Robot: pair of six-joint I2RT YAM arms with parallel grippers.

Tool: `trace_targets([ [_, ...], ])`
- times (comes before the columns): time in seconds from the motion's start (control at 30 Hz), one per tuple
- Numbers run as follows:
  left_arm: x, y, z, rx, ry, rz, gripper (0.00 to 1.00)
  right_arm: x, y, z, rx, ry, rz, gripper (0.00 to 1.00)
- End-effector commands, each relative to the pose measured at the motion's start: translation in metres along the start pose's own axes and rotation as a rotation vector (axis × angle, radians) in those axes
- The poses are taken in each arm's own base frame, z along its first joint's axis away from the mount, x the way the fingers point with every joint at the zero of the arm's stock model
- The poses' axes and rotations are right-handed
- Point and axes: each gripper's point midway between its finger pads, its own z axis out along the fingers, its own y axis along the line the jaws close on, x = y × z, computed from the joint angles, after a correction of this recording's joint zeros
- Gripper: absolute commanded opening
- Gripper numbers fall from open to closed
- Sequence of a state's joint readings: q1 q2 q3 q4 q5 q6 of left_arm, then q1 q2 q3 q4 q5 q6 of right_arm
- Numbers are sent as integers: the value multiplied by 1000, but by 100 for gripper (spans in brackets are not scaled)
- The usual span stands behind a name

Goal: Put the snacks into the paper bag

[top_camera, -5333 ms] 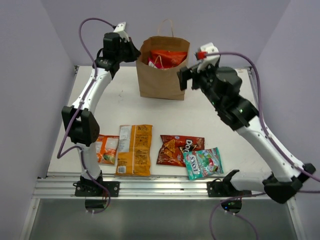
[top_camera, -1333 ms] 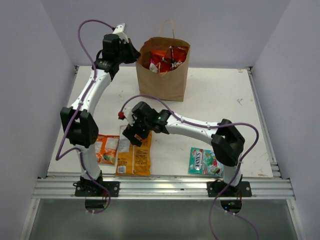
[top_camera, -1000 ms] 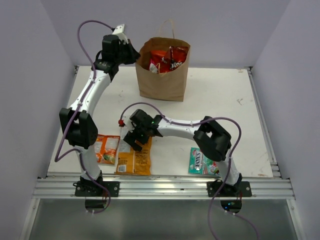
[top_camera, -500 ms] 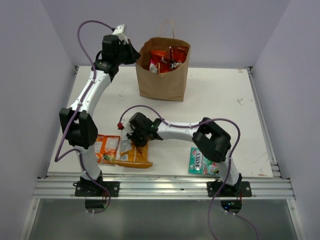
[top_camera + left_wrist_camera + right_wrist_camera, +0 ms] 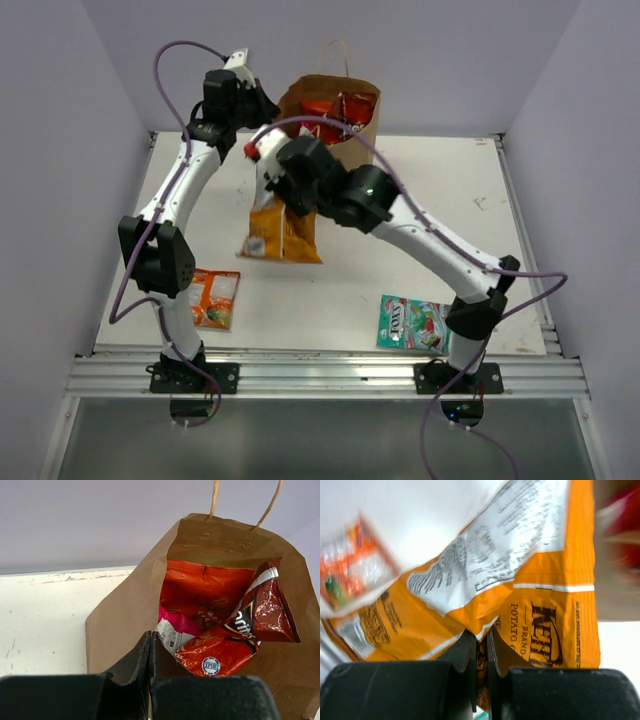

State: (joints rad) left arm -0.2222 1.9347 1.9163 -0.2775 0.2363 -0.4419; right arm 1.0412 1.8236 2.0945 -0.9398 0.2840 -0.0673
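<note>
The tall yellow-orange crinkly packet (image 5: 283, 232) hangs clear of the white desk (image 5: 440, 200), and your right jaws are clamped almost flat on its upper edge. It dangles at the near left side of the upright brown kraft paper bag (image 5: 352, 150), not yet over the mouth. Your left jaws are pressed fully together at the bag's left rim and appear to pinch the paper there. Inside the bag you can see a red packet (image 5: 205, 587), a dark red Doritos packet (image 5: 240, 635) and a pink-silver packet (image 5: 172, 627). On the desk, a small orange packet (image 5: 212, 298) lies by the left arm's base, and a teal-green packet (image 5: 412, 322) lies by the right arm's base.
</note>
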Motion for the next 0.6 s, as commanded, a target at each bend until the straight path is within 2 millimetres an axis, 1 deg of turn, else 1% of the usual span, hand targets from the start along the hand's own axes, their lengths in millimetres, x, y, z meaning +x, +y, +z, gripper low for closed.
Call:
trace_targets([
  [0.0, -18, -4, -11, 15, -35, 23, 0, -54, -84, -99, 298, -154, -40, 0],
  [0.03, -19, -2, -11, 10, -35, 23, 0, -74, -101, -112, 378, -218, -82, 0],
  [0.07, -20, -2, -12, 9, -37, 25, 0, -84, -124, -128, 505, -249, -79, 0],
  [0.1, -19, -1, -12, 7, -35, 24, 0, -93, -138, -136, 587, -279, -90, 0],
  [0.13, -20, 1, -13, 4, -36, 23, 0, -129, -161, -157, 719, -433, -74, 0],
  [0.17, -20, 1, -13, 5, -38, 23, 0, -122, -173, -152, 817, -423, -87, 0],
  [0.2, -20, 0, -13, 8, -38, 22, 0, -132, -183, -154, 882, -483, -74, 0],
  [0.23, -21, 0, -13, 10, -39, 21, 0, -147, -211, -171, 1000, -592, -13, 0],
  [0.27, -20, -1, -12, 13, -36, 19, 0, -156, -226, -182, 1049, -644, 29, 0],
  [0.3, -20, -1, -13, 13, -38, 18, 0, -156, -244, -148, 1100, -608, 20, 0],
  [0.33, -19, -1, -13, 13, -34, 17, 0, -163, -256, -149, 1151, -637, 37, 0],
  [0.37, -19, -2, -14, 15, -34, 18, 0, -174, -270, -170, 1201, -700, 79, 0],
  [0.4, -19, -1, -15, 12, -35, 17, 0, -174, -281, -141, 1218, -689, 41, 0],
  [0.43, -17, -2, -15, 14, -31, 17, 0, -174, -288, -137, 1226, -726, 81, 0],
  [0.47, -16, -1, -16, 13, -28, 19, 0, -177, -296, -141, 1232, -758, 113, 0],
  [0.5, -16, -1, -17, 11, -29, 19, 0, -174, -305, -126, 1228, -749, 113, 0],
  [0.57, -12, 1, -18, 6, -21, 23, 0, -167, -309, -104, 1202, -725, 120, 0],
])
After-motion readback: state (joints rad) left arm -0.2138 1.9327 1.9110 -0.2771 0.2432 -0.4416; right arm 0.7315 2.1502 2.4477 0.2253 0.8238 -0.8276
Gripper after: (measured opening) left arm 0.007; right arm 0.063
